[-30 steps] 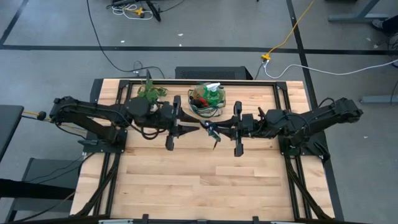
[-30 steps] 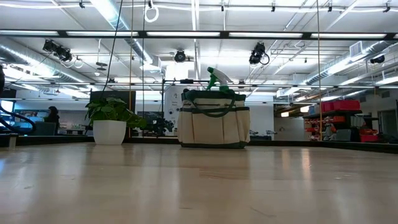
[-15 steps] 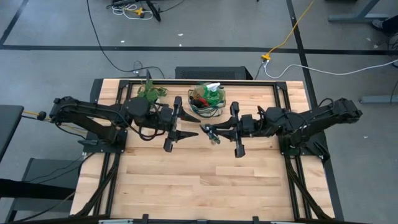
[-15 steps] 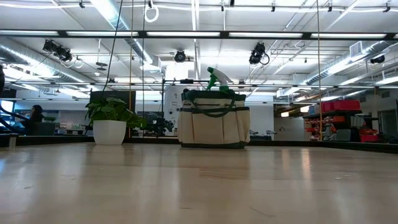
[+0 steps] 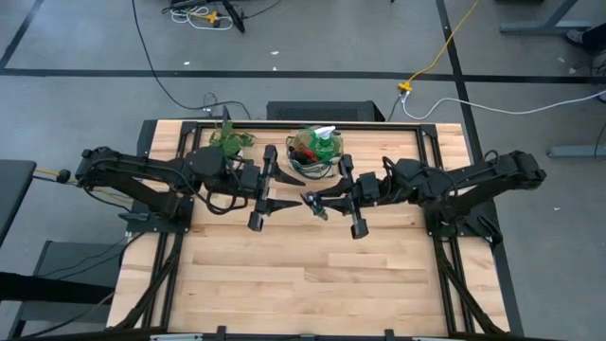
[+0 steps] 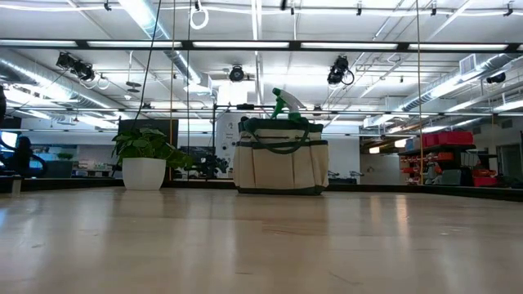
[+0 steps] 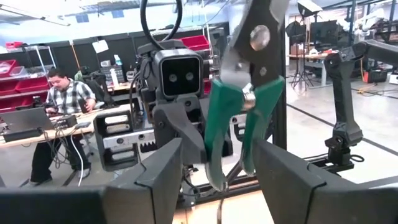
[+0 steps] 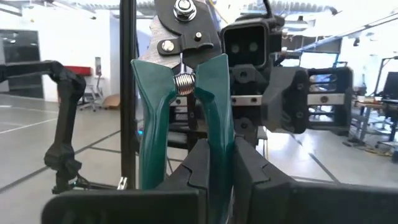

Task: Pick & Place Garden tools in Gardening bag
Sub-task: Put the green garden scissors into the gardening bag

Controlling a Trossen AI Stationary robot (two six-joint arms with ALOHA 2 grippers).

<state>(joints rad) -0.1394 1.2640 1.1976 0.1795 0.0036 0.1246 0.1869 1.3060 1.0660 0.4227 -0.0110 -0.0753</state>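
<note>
The pruning shears, green-handled with steel blades, hang high above the table's middle, and my right gripper is shut on them. My left gripper faces it from the table's left, open, with a finger on either side of the shears' handles and apart from them. In the high view the two grippers meet just in front of the gardening bag. The bag stands at the far middle with the green spray bottle sticking out of its top. My right gripper pinches one of the shears' two green handles between its two fingers, toward the handle's free end. The other handle stands outside the fingers. The fingers come level from the table's right. The shears stand upright, blades up, clear of the table.
A leafy plant in a white pot stands to the left of the bag at the far edge. Bare wooden table spreads across the near half. People sit at desks in the room beyond.
My left gripper has opened and let go of the shears while staying in place. My right gripper, still shut on the shears, has shifted a little toward the table's left and turned, carrying the shears with it.
</note>
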